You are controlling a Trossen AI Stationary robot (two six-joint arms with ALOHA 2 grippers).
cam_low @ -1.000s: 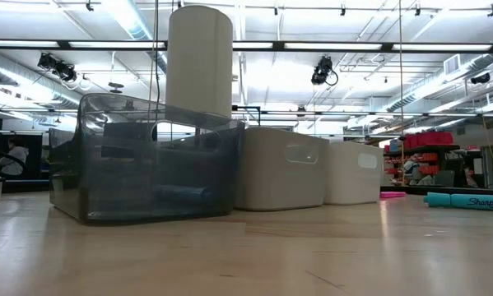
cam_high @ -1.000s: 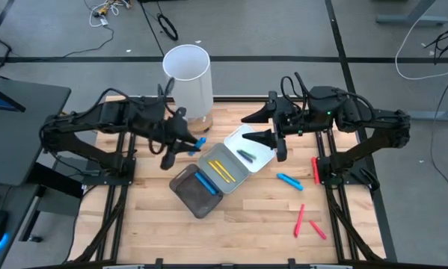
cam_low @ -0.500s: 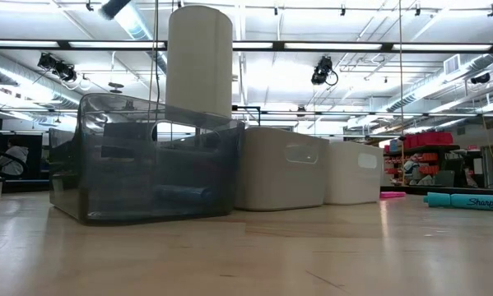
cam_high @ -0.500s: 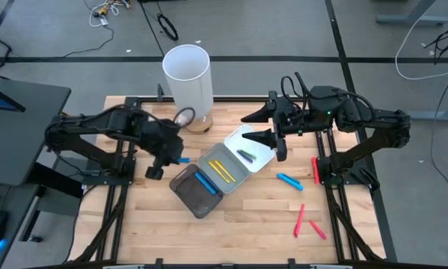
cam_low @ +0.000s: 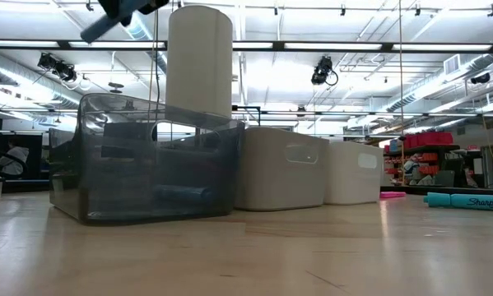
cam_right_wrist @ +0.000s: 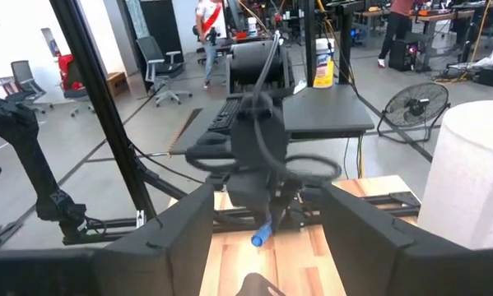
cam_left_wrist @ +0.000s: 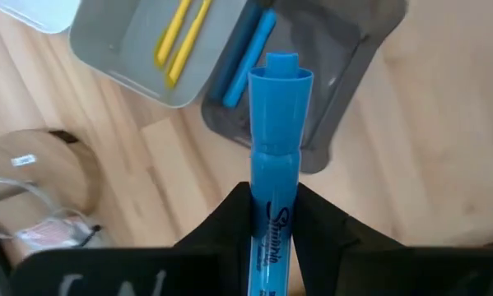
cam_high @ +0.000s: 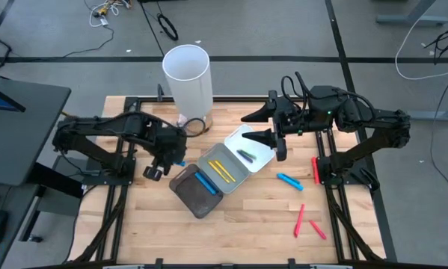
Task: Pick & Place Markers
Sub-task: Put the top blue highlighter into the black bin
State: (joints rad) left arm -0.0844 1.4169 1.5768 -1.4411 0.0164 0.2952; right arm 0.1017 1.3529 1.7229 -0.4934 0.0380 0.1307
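Above the dark tray's left edge, a blue marker (cam_left_wrist: pixel 276 156) rides clamped in the left gripper (cam_high: pixel 169 155).
Over the last second that arm has swung from beside the white cylinder (cam_high: pixel 188 82) toward the dark tray (cam_high: pixel 186 190), which already holds one blue marker; release likely comes next. Right gripper (cam_high: pixel 262 127) waits, fingers apart, above the white tray (cam_high: pixel 259 155).

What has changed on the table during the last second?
The left hand, gripping a blue marker, moved from beside the white cylinder toward the table's near left, now beside the dark tray. The right hand, trays and loose markers stayed put.
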